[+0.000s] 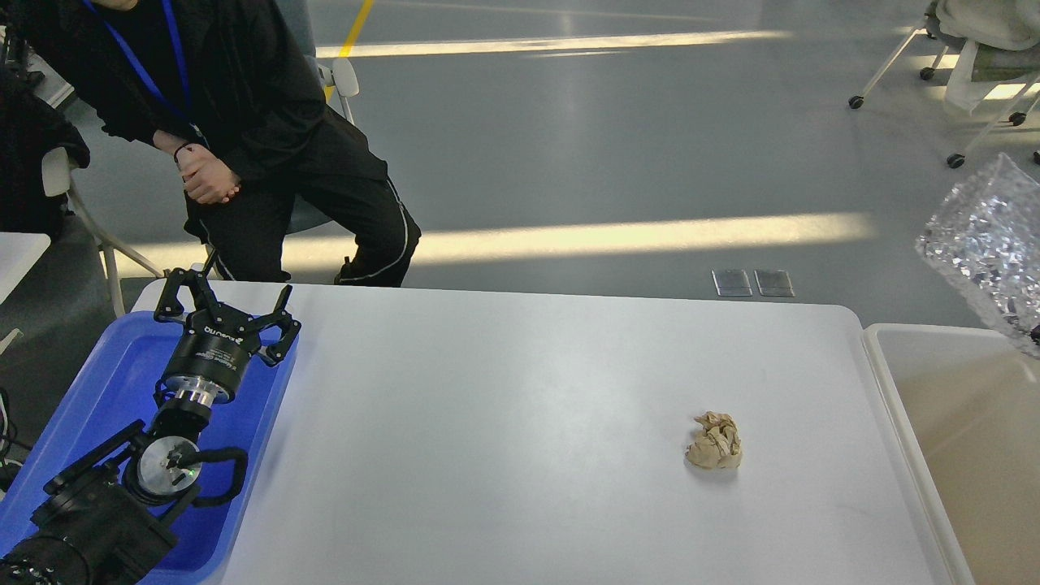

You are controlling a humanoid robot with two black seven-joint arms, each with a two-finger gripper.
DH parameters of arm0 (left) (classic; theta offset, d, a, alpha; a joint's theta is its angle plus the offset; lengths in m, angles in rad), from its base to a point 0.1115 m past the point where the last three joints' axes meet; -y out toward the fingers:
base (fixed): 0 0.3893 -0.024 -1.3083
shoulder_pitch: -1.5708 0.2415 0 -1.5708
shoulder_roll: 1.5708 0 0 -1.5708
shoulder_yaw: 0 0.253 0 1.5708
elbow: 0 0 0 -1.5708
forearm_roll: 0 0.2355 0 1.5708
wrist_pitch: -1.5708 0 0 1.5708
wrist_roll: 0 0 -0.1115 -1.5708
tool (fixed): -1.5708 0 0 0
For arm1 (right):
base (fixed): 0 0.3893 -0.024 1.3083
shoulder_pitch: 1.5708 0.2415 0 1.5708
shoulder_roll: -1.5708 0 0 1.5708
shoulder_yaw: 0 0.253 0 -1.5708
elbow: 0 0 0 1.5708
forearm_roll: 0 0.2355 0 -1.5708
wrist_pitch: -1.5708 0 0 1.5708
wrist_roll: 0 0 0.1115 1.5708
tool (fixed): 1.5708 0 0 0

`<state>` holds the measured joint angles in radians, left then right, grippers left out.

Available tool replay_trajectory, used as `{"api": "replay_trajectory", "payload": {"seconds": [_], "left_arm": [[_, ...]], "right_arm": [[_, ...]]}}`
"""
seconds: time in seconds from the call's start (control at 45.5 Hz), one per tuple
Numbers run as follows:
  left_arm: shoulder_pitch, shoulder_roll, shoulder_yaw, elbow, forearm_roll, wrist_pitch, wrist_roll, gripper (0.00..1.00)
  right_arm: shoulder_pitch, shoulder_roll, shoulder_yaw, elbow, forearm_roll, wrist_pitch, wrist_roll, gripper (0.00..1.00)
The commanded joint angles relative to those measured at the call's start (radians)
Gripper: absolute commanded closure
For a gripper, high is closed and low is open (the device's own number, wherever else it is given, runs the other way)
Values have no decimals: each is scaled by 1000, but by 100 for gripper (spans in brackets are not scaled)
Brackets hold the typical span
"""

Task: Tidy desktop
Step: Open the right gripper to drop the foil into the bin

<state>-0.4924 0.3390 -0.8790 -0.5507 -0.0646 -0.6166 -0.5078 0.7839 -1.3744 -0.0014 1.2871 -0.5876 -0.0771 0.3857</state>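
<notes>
The white desktop [504,422] fills the middle of the head view. A crumpled tan paper ball [715,443] lies on it toward the right. A crumpled sheet of silver foil [985,244] hangs in the air at the right edge, above the beige bin [967,455], partly cut off by the frame. My right gripper is out of view past that edge. My left gripper [226,313] is open and empty, hovering over the far end of the blue tray [106,382] at the left.
A person in black [244,122] sits just beyond the table's far left corner, near the left gripper. Chairs on castors [967,73] stand on the grey floor at the far right.
</notes>
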Motion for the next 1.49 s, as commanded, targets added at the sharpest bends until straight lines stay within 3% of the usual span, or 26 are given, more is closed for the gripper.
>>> {"api": "replay_trajectory", "payload": {"seconds": [0.0, 0.132, 0.307, 0.988, 1.296, 1.471], "left_arm": [[0, 0, 0, 0, 0, 0, 0, 0], [0, 0, 0, 0, 0, 0, 0, 0], [0, 0, 0, 0, 0, 0, 0, 0], [0, 0, 0, 0, 0, 0, 0, 0], [0, 0, 0, 0, 0, 0, 0, 0], [0, 0, 0, 0, 0, 0, 0, 0]], "right_arm": [[-118, 21, 1, -112, 219, -26, 36, 100], [-181, 66, 1, -210, 356, -16, 56, 100], [-293, 213, 20, -333, 466, -16, 55, 100], [-394, 626, 34, -814, 572, -7, 35, 100], [-397, 782, 37, -1003, 594, -7, -21, 100], [-396, 862, 40, -1115, 595, -7, -83, 100]]}}
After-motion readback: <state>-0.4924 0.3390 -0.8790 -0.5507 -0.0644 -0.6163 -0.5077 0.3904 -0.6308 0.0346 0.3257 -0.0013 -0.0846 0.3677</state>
